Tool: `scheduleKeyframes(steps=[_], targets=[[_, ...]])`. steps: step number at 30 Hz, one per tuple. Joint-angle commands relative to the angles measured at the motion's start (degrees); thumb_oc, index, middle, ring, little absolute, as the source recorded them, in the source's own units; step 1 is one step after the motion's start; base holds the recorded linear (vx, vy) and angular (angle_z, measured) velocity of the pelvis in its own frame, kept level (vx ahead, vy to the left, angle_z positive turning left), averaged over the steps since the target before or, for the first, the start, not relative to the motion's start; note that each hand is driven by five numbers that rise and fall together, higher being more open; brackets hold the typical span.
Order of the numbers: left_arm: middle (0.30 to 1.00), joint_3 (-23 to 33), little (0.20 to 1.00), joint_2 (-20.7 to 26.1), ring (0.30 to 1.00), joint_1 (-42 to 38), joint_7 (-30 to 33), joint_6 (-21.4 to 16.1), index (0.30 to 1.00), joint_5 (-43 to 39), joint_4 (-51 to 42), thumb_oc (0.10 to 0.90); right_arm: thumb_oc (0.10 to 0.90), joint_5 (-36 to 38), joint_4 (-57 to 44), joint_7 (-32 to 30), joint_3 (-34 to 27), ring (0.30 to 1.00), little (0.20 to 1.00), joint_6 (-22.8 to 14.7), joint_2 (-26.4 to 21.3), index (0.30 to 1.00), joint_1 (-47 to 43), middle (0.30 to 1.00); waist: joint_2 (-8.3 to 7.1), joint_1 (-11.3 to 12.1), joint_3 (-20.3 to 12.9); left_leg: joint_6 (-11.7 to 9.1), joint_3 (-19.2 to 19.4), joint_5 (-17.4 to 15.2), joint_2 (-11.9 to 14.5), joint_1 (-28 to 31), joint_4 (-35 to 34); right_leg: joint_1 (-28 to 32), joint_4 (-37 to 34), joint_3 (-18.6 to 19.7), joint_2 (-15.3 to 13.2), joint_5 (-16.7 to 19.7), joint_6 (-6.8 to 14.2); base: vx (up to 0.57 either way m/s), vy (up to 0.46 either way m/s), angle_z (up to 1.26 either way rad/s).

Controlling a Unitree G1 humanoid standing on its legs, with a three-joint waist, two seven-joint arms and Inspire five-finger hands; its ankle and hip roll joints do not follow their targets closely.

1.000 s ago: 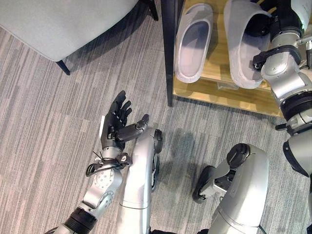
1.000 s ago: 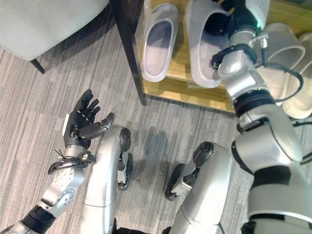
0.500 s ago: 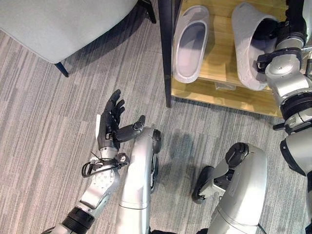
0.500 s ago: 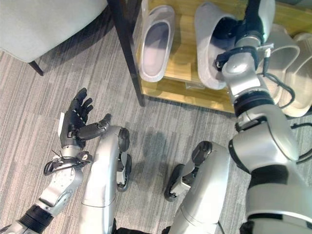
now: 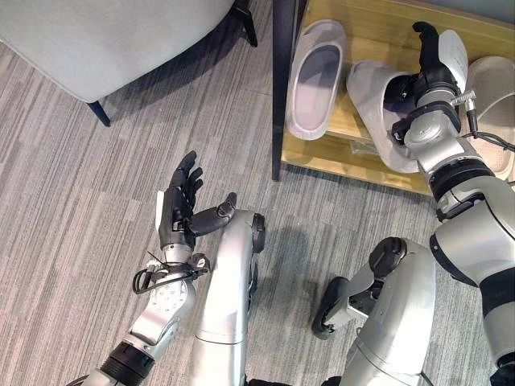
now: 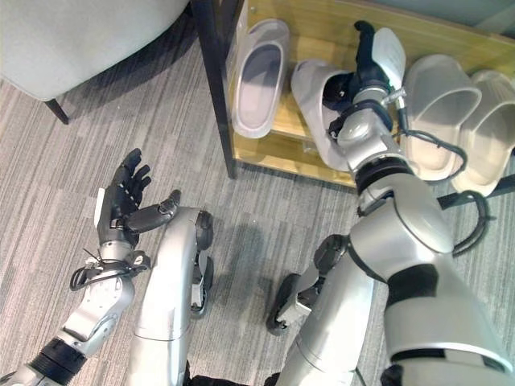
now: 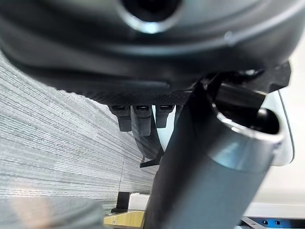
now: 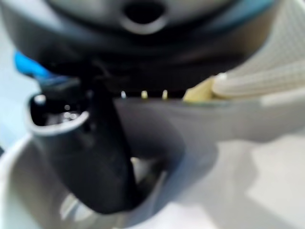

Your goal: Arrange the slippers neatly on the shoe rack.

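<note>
You have grey carpet [image 5: 96, 201] with a fine streaked pattern covering the whole floor in front of you. At the far left sits a pale grey upholstered chair [image 5: 105, 36], its cushioned seat reaching well into your view. One dark chair leg [image 5: 100, 112] angles down to the carpet at its near corner, and a second dark leg [image 5: 245, 22] shows further back, close to the rack's upright. The chair casts a soft shadow on the carpet beneath its near edge. In the left wrist view you see the same streaked carpet [image 7: 57, 143] stretching away.
</note>
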Motion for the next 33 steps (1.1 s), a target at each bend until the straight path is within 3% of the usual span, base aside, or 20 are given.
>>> scheduleKeyframes(steps=[1, 11, 20, 26, 31, 32, 33], targets=[[0.900, 1.28, 0.900, 0.87, 0.900, -1.98, -1.20, -4.87, 0.900, 0.78, -6.14, 0.800, 0.800, -0.38, 4.82, -2.53, -0.94, 0.900, 0.900, -1.74, -0.83, 0.900, -9.31, 0.900, 1.25, 2.31, -1.97, -1.27, -5.09, -5.58, 1.74, 0.24, 0.46, -1.54, -0.13, 3.37, 0.80, 0.21, -0.18, 0.00, 0.000, 0.00], [0.900, 0.12, 0.900, 1.54, 0.900, -2.98, -5.48, -4.32, 0.900, -2.39, -3.81, 0.800, 0.800, 10.43, 6.49, 5.03, 0.94, 0.900, 0.900, -2.46, -2.54, 0.900, -12.62, 0.900, 0.22, 2.13, -1.97, -1.59, -5.37, -5.11, 1.63, 0.24, 0.35, -1.54, 0.23, 3.73, 0.97, 0.45, -0.08, 0.00, 0.000, 0.00], [0.900, -0.10, 0.900, 1.90, 0.900, -1.85, -7.85, -2.85, 0.900, -3.56, -3.15, 0.800, 0.800, 9.83, 5.45, 8.21, 4.65, 0.900, 0.900, -2.39, -5.75, 0.900, -14.01, 0.900, -0.21, 1.78, -1.97, -1.78, -5.82, -5.03, 1.75, 0.24, -0.03, -1.54, -0.39, 3.64, 0.75, 0.82, -0.35, 0.00, 0.000, 0.00], [0.900, 1.52, 0.900, 1.67, 0.900, 0.22, -7.52, -2.99, 0.900, -3.17, -3.42, 0.800, 0.800, 3.15, -7.53, 6.65, 9.55, 0.900, 0.900, -3.41, -10.85, 0.900, -13.39, 0.900, -1.00, 1.00, -1.97, -2.02, -6.29, -4.79, 2.25, 0.24, -0.67, -1.54, -1.07, 3.32, 0.86, 1.05, -0.43, 0.00, 0.020, -0.04], [0.900, 1.34, 0.900, 1.35, 0.900, 0.09, -6.09, -3.17, 0.900, -2.84, -2.92, 0.800, 0.800, 1.51, -8.56, 1.58, 6.94, 0.900, 0.900, -4.13, -9.86, 0.900, -12.92, 0.900, -1.06, 0.74, -1.97, -1.93, -6.12, -4.69, 2.29, 0.24, -1.00, -1.54, -1.49, 3.17, 1.02, 1.04, -0.59, 0.00, 0.005, -0.05], [0.900, 1.37, 0.900, 1.31, 0.900, -0.05, -5.39, -3.08, 0.900, -2.12, -2.81, 0.800, 0.800, -2.25, -9.70, -2.31, 5.68, 0.900, 0.900, -3.89, -9.18, 0.900, -12.09, 0.900, -1.02, 0.58, -1.97, -1.87, -6.05, -4.62, 2.25, 0.24, -1.17, -1.54, -1.67, 3.08, 1.10, 1.01, -0.77, 0.00, 0.000, 0.00], [0.900, 1.36, 0.900, 1.34, 0.900, -0.04, -5.35, -3.07, 0.900, -2.07, -2.81, 0.800, 0.800, -2.43, -9.83, -2.48, 5.55, 0.900, 0.900, -3.81, -9.15, 0.900, -11.96, 0.900, -1.07, 0.58, -1.97, -1.87, -6.05, -4.60, 2.25, 0.24, -1.18, -1.54, -1.68, 3.07, 1.10, 1.03, -0.78, 0.00, 0.000, 0.00]])
